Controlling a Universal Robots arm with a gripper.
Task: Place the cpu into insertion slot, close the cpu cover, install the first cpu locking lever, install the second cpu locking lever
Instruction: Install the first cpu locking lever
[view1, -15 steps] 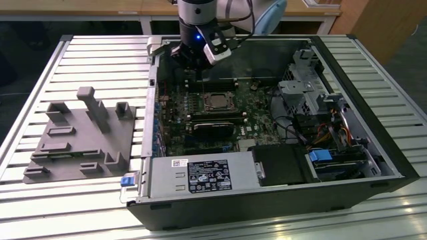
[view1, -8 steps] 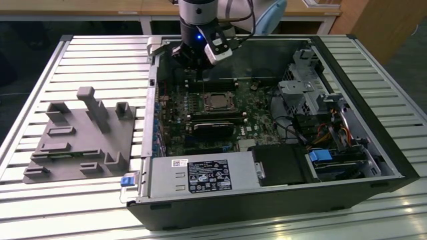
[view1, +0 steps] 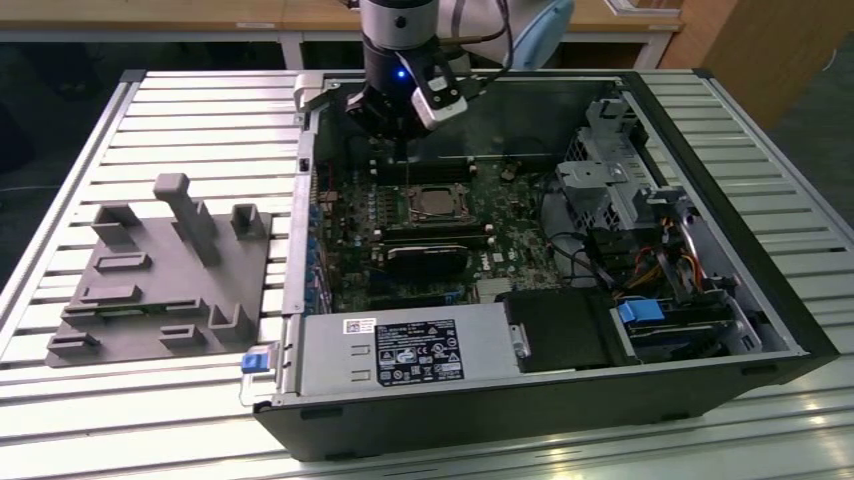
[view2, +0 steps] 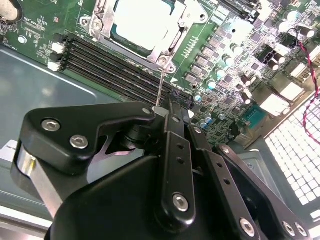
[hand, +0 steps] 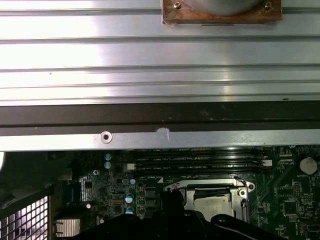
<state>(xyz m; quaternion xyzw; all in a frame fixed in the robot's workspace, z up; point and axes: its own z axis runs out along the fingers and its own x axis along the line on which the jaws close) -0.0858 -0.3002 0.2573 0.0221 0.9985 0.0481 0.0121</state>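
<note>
From my remote station: the cpu (view2: 142, 22), square and silver-grey, lies flat and face-up in the insertion slot (view2: 116, 34), framed by the lowered cpu cover (view2: 165, 50), while a thin locking lever (view2: 160, 82) runs straight from the socket's corner to my hand (view2: 172, 106), fingers drawn together.

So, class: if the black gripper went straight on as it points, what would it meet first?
The black gripper likely meets the thin silvery lever rod at its tip; depth unclear.
</note>
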